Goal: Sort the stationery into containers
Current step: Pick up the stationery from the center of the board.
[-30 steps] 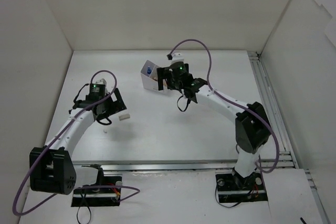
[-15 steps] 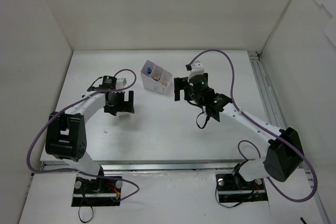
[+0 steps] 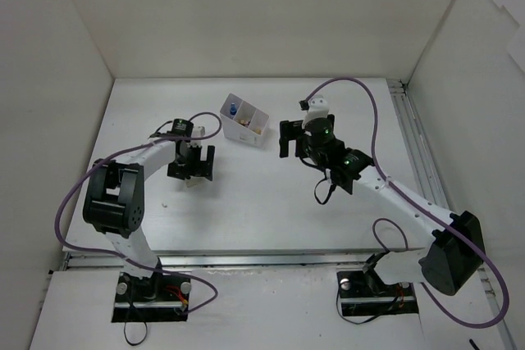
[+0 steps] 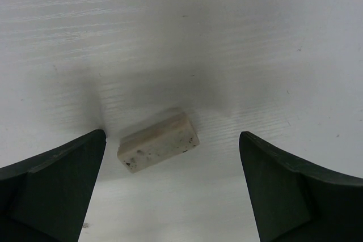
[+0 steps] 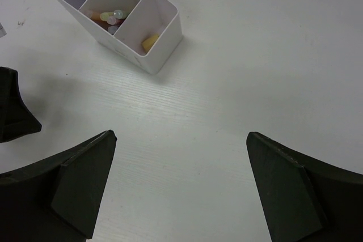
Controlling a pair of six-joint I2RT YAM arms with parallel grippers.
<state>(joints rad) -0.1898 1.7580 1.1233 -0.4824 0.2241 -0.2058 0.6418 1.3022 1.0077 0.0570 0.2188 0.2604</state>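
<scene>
Left jaws released wide, straddling the tan eraser point(image 4: 158, 141), which lies skewed and off-centre on the worktop point(image 4: 227, 38). Right jaws released, empty, near the box point(image 5: 161, 55) that holds the sorted pieces. Risk: closing on that skew could twist the eraser or squirt it out. A second ago my left jaws sat beside the eraser and my right at the box; the left has since swung over the eraser and the right has backed off.

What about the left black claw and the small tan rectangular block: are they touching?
Apart. The left wrist view shows the small tan rectangular block lying between the open fingers of the left gripper, with bare white table visible on both sides.
</scene>
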